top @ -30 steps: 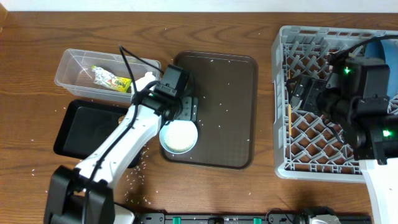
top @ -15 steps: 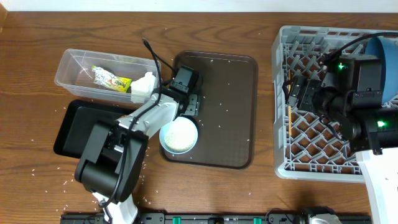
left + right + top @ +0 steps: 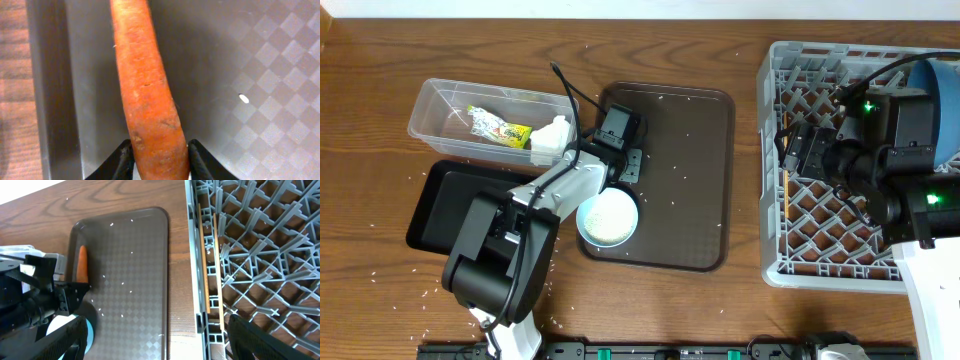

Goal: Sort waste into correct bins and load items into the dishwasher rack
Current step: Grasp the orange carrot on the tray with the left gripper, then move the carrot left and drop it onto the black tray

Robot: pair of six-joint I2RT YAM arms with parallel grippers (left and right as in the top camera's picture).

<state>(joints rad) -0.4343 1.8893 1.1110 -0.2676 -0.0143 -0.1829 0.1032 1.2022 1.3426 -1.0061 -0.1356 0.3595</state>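
- Carrot (image 3: pixel 147 90): one, orange, lying on the brown serving tray (image 3: pixel 690 150) along its 9 o'clock rim. Its thick end is clamped between the two fingers (image 3: pixel 119 161) of the left gripper (image 3: pixel 160 167), and its thin end points to 12 o'clock in the left wrist view.
- Right gripper (image 3: pixel 157 330): its two fingers stand well apart, holding nothing, over the 9 o'clock side of the dishwasher rack (image 3: pixel 790 60).
- Bins, two: one clear tub (image 3: pixel 438 100) at 10 o'clock on the table and one black tray (image 3: pixel 460 205) just beside it at its 6 o'clock.
- Clear tub holds two things: one yellow-green wrapper (image 3: pixel 500 127) and one white tissue (image 3: pixel 552 136) at its 3 o'clock end.
- Light-blue bowl (image 3: pixel 608 218): one, at the serving tray's 7 o'clock corner, with rice (image 3: pixel 610 215) inside.
- Loose rice grains are too many to count. They are scattered over the serving tray and over the table near the black tray.
- Chopsticks (image 3: pixel 204 265): two thin wooden sticks lying side by side in the rack, along its 9 o'clock wall.
- Dark-blue plate (image 3: pixel 940 72): one, in the rack's 2 o'clock corner, mostly hidden by the right arm.
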